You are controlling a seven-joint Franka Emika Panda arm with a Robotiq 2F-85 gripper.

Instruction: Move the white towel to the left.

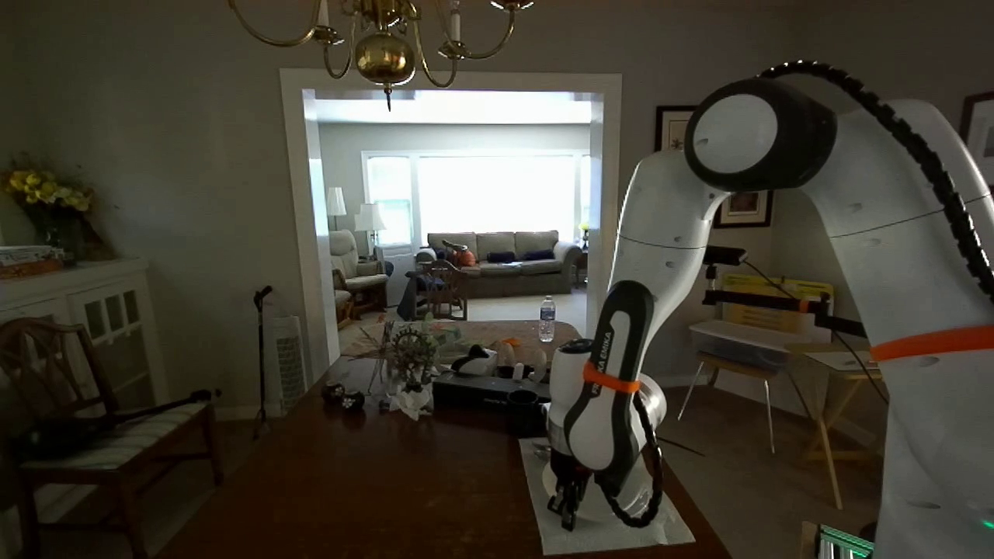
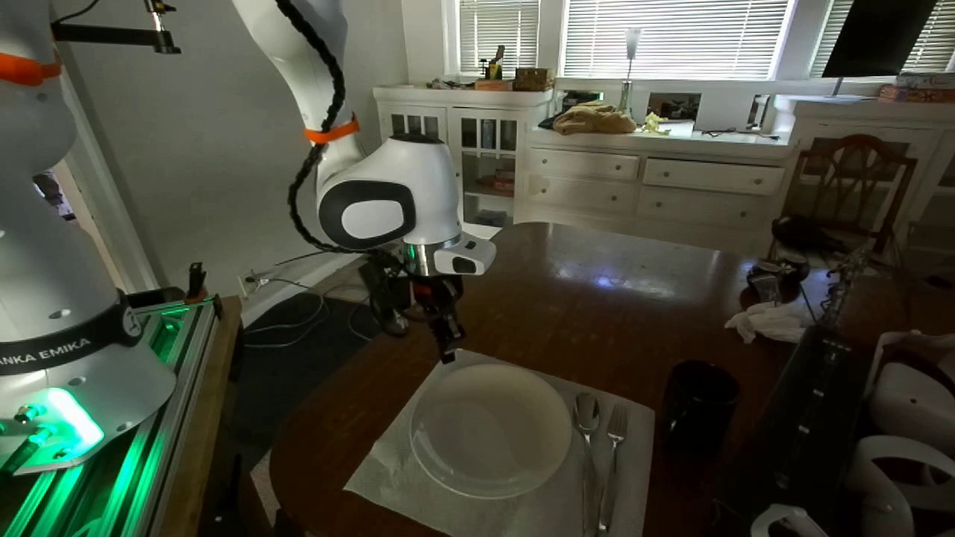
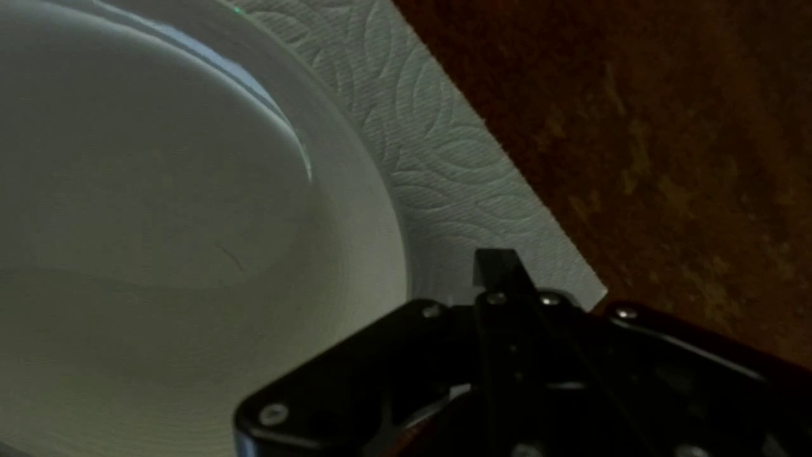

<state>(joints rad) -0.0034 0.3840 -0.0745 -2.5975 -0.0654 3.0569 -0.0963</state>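
Note:
The white towel is a flat, embossed pale cloth on the dark wood table, seen in both exterior views (image 1: 571,537) (image 2: 392,477) and in the wrist view (image 3: 444,152). A round white plate (image 2: 492,432) rests on its middle; the wrist view shows its rim (image 3: 371,222) close to my fingers. A spoon (image 2: 588,447) and a fork (image 2: 613,455) lie on the towel beside the plate. My gripper (image 2: 448,356) points down at one towel corner, beside the plate. Its fingertips (image 3: 498,263) look shut. Whether they touch or pinch cloth is hidden; the visible cloth looks flat.
A black cup (image 2: 700,406) stands on the table beyond the cutlery. Past it are a long black box (image 2: 802,418) and white objects (image 2: 914,406). A crumpled white tissue (image 2: 768,321) and a water bottle (image 1: 547,318) stand farther off. The rounded table edge (image 2: 280,455) runs near the towel.

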